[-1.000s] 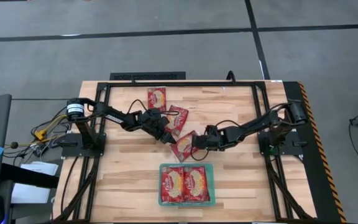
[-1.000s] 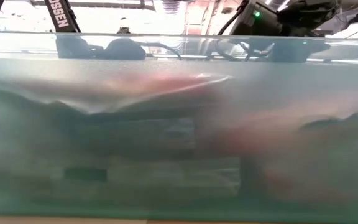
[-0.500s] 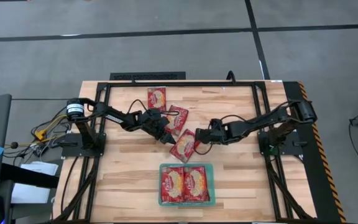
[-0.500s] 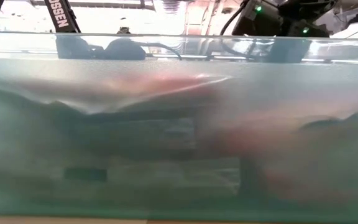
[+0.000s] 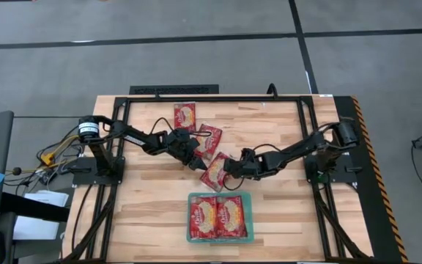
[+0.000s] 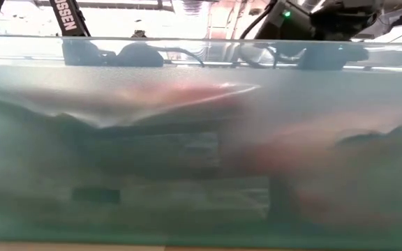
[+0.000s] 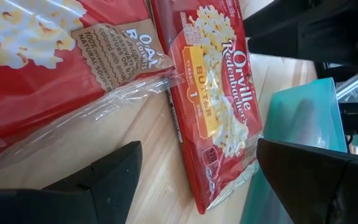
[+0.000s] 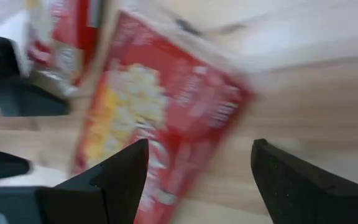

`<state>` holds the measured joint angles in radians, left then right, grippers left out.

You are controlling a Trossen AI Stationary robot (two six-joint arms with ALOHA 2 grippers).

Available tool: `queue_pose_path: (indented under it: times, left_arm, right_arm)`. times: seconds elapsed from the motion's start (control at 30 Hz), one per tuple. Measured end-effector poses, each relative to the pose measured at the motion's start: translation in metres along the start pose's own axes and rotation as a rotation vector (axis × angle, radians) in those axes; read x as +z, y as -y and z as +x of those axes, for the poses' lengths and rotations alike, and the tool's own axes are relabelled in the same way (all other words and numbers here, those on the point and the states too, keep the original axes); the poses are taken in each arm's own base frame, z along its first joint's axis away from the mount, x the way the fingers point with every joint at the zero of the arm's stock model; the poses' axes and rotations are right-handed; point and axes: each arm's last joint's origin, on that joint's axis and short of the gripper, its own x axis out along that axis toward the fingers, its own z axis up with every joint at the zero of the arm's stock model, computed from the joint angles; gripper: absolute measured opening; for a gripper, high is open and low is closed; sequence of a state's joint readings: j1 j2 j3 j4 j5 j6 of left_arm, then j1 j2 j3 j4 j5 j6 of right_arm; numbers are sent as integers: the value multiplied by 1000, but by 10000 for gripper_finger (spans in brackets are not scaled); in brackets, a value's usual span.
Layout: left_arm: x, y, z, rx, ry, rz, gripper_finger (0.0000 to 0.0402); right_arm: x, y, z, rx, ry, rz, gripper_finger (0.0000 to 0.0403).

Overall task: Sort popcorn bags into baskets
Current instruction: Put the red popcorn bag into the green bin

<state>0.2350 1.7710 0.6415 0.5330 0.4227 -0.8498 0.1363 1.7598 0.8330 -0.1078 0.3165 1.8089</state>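
Observation:
Three red popcorn bags lie flat on the table. One is near the far edge, one is beside my left arm, and one lies at the middle between my grippers. Two more bags lie side by side in the teal basket. My left gripper is open just left of the middle bag, which lies ahead between its fingers. My right gripper is open at that bag's right end, one finger on either side. My right gripper comes level from the table's right, its open fingers on either side of the middle bag's right end. The bag lies flat on the wood. I cannot tell whether a finger touches it.
The basket's wall fills the low view, with red bags dim behind it. The basket stands near the table's near edge, just this side of the middle bag. A black frame runs round the table. Bare wood lies left and right of the basket.
My right gripper drew back toward the table's right and far side, away from the middle bag, then came back to the bag's right end, still open.

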Motion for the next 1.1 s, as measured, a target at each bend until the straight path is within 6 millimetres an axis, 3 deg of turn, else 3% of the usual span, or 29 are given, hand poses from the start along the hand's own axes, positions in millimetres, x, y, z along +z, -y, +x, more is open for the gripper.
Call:
queue_pose_path:
  times: [0.37, 0.47, 0.8, 0.97, 1.1]
  left_arm:
    - [0, 0, 0, 7, 8, 0, 304]
    - [0, 0, 0, 7, 9, -1, 304]
    - [0, 0, 0, 8, 13, -9, 304]
    - [0, 0, 0, 1, 6, -22, 304]
    - [2, -2, -2, -19, -13, -31, 304]
  right_arm:
    - [25, -10, 15, 33, -66, 0, 283]
    - [30, -9, 16, 16, -62, -3, 241]
    - [37, -9, 20, 19, -18, -104, 24]
    - [42, -13, 18, 52, -9, -116, 11]
    - [53, -19, 5, 79, 1, -124, 5]
